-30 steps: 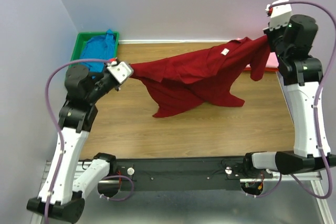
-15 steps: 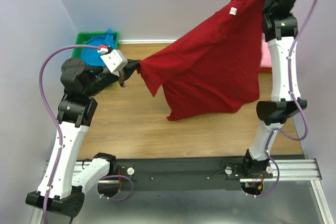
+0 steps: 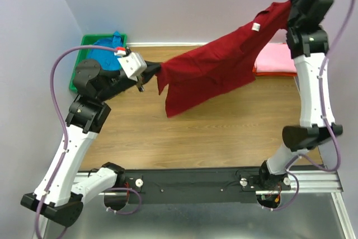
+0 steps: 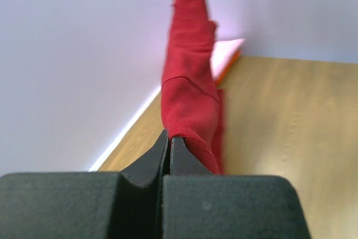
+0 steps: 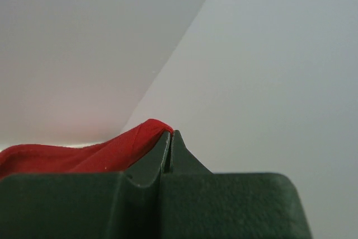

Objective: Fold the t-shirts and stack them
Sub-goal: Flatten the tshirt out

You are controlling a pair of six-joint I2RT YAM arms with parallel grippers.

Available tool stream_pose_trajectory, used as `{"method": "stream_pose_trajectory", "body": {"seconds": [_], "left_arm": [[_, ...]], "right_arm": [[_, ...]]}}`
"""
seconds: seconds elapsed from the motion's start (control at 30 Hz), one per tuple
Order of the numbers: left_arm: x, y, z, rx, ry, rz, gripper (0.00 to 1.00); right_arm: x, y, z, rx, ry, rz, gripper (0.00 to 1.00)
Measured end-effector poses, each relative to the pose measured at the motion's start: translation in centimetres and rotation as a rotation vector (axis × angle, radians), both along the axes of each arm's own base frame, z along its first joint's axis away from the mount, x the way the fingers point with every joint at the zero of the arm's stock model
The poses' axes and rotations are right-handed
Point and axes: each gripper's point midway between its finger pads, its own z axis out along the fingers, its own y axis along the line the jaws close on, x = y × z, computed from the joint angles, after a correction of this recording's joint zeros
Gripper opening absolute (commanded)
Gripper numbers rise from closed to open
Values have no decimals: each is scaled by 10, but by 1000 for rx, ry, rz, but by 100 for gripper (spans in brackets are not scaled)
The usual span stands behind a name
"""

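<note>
Top external view suggests the job is roughly a third done: a light pink t-shirt (image 3: 277, 60) lies flat, seemingly folded, on the orange tray (image 3: 274, 73) below the right end effector (image 3: 288, 5). The bright blue t-shirt (image 3: 106, 51) sits bunched in the green bin (image 3: 84, 40) behind the left end effector (image 3: 155, 70). The dark red t-shirt (image 3: 218, 68) hangs unfolded between them over the worktop (image 3: 224, 132), each end effector pinched tight on one edge. The right arm (image 3: 313, 93) stands stretched tall, holding its end high. The left arm (image 3: 84, 121) bends forward, its end effector lower and pointing toward the other.
</note>
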Motion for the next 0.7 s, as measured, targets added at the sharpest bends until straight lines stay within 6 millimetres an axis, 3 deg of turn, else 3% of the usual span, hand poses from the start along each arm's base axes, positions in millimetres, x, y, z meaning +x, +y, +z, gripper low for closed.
{"method": "stream_pose_trajectory", "body": {"seconds": [0.1, 0.23, 0.3, 0.37, 0.47, 0.53, 0.6, 0.7], "left_arm": [[-39, -26, 6, -6, -20, -139, 0], [-68, -32, 15, -33, -19, -239, 0], [-77, -37, 21, -49, -8, -286, 0], [-84, -43, 27, -67, 9, -331, 0], [-83, -52, 35, -95, 53, -369, 0], [-76, -57, 31, -106, 105, -369, 0], [-67, -59, 24, -117, 159, -356, 0], [-37, -48, 1, -151, 277, -272, 0]], "right_arm": [[-41, -12, 29, -4, -71, -28, 1], [-96, -31, 70, -41, -185, -81, 1], [-113, -37, 90, -61, -245, -105, 1], [-117, -38, 101, -75, -278, -113, 1], [-95, -37, 104, -98, -283, -113, 1], [-64, -33, 95, -115, -263, -97, 1], [-27, -26, 71, -132, -203, -68, 1], [44, -8, 9, -158, -65, -9, 1]]}}
